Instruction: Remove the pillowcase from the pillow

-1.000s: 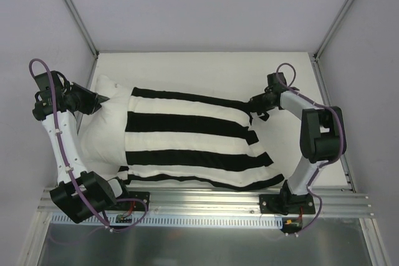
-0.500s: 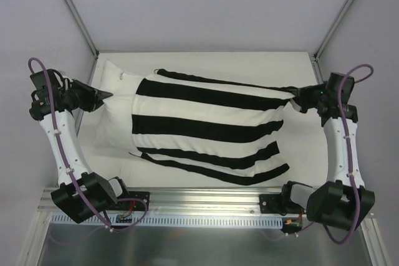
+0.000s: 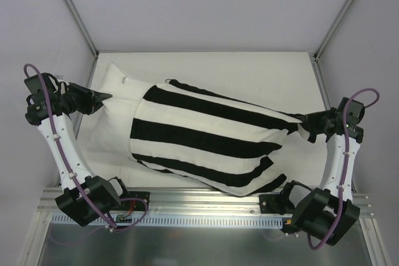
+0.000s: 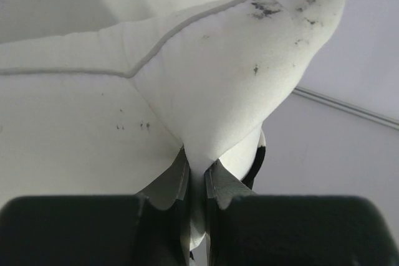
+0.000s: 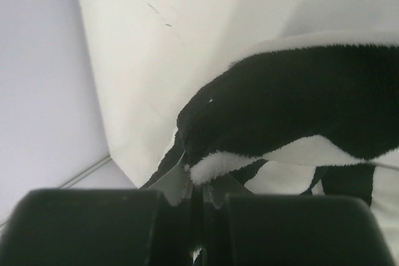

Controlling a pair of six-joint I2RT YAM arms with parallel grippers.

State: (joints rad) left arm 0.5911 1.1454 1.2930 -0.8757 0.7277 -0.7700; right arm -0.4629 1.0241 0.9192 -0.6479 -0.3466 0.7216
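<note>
The plain white pillow (image 3: 112, 123) lies at the left of the table, its left end bare. The black and white striped pillowcase (image 3: 212, 138) covers its right part and stretches slantwise to the right. My left gripper (image 3: 103, 97) is shut on the pillow's far left corner (image 4: 249, 73); its fingers (image 4: 168, 182) pinch the white fabric. My right gripper (image 3: 307, 123) at the far right is shut on the pillowcase's end (image 5: 280, 110), black and white cloth clamped between its fingers (image 5: 171, 185).
The white table top (image 3: 249, 73) is walled by grey panels at left, back and right. Both arms reach close to the side walls. The metal rail (image 3: 206, 204) with the arm bases runs along the near edge.
My right gripper has swung from the table's middle right out to the far right and nearer, dragging the pillowcase along. More white pillow shows at the left. The left gripper held its corner.
</note>
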